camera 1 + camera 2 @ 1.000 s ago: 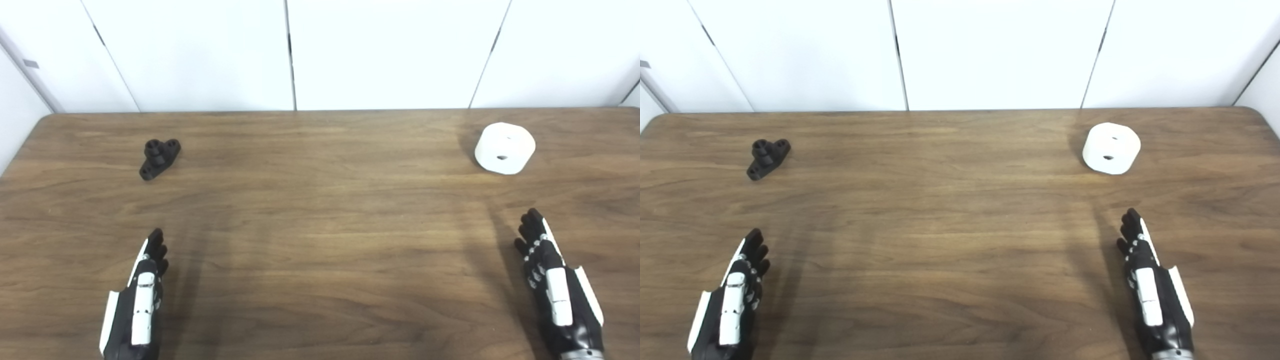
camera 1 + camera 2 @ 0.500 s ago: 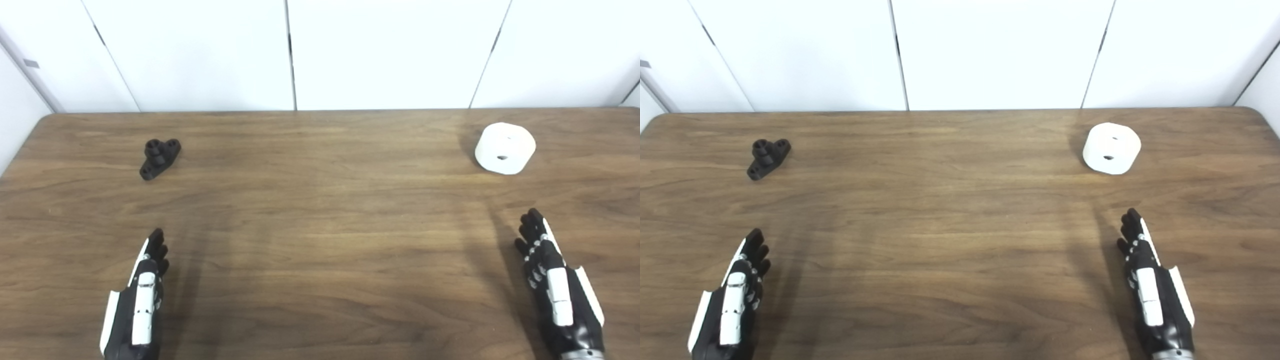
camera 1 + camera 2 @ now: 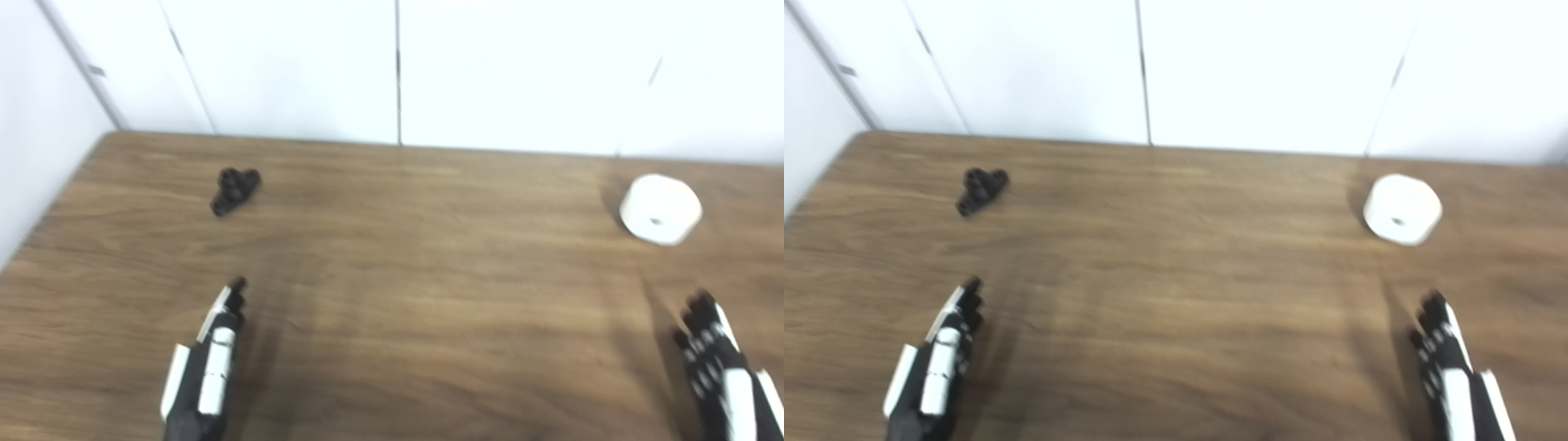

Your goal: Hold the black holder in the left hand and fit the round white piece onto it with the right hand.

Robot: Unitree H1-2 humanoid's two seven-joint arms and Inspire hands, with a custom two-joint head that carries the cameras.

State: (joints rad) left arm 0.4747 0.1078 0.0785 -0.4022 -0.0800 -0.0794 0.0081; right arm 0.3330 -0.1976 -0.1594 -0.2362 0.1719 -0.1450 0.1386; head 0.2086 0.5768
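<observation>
I see the black holder [image 3: 981,190] lying on the wooden surface [image 3: 1176,294] toward its far-left corner, well apart from everything else. The round white piece [image 3: 1402,209] sits near the far-right corner, a small hole showing on the side facing me. Both views are soft with blur, so I cannot make out finer detail on either part.

My left hand [image 3: 934,367] hangs over the near-left part of the surface, its fingers [image 3: 969,299] stretched forward, lying close together and pointing roughly toward the holder; they are released and grasp nothing. The holder is well ahead of it, with bare wood between them.

My right hand [image 3: 1454,373] is at the near-right edge, partly cut off by the bottom of the picture. Its fingers [image 3: 701,318] are extended and slightly fanned, also released, with nothing in them. The white piece lies well beyond it, toward the far edge.

Each hand throws a dark shadow on the wood beside it. White wall panels [image 3: 1262,67] stand behind the far edge of the surface.
</observation>
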